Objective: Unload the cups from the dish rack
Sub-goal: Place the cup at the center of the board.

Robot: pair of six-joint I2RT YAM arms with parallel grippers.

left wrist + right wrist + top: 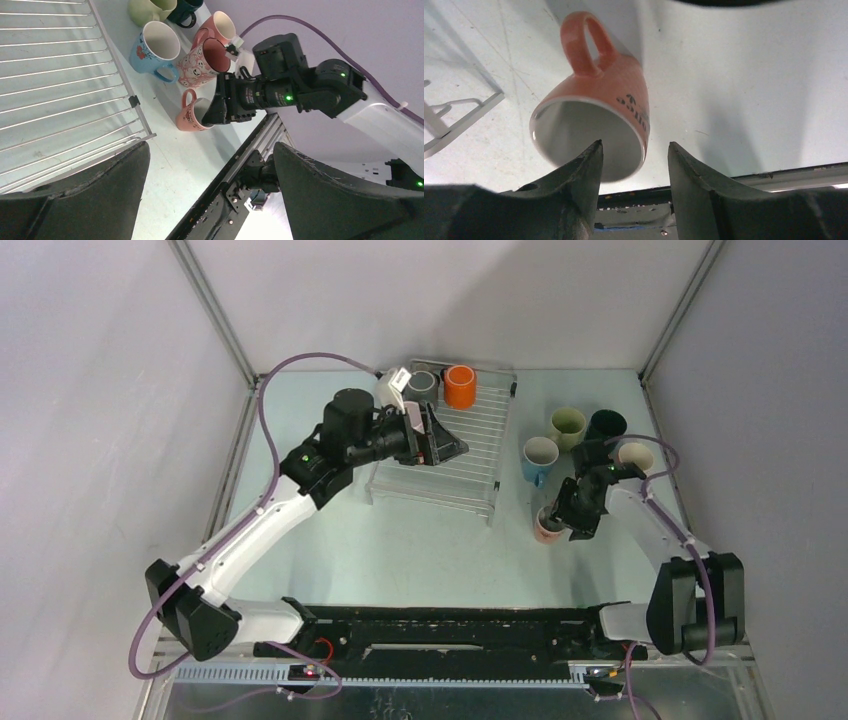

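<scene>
I see the dish rack at the far middle of the surface, with two cups on it, an orange cup and a grey cup, side by side at its far edge. My left fingers hang over the middle of the rack, spread as wide as they go with nothing between them. The left arm's wrist covers the rack's left wires, and the two cups sit just beyond it. To the right of the rack, off it, a salmon cup stands upright on the surface near the rack's near right corner, handle pointing far. My right fingers are parted around its right wall, one inside the mouth and one outside, with a gap on each side, so they are not pinching it. Dark lettering runs along that cup's side, but from this angle I cannot read it. Beyond it, crowded together, stand a speckled pink cup printed with small faces, a blue cup with red figures, a pale green cup, a dark teal cup and a pink cup. The right arm lies over part of that cluster in the top view, hiding the speckled one there.
</scene>
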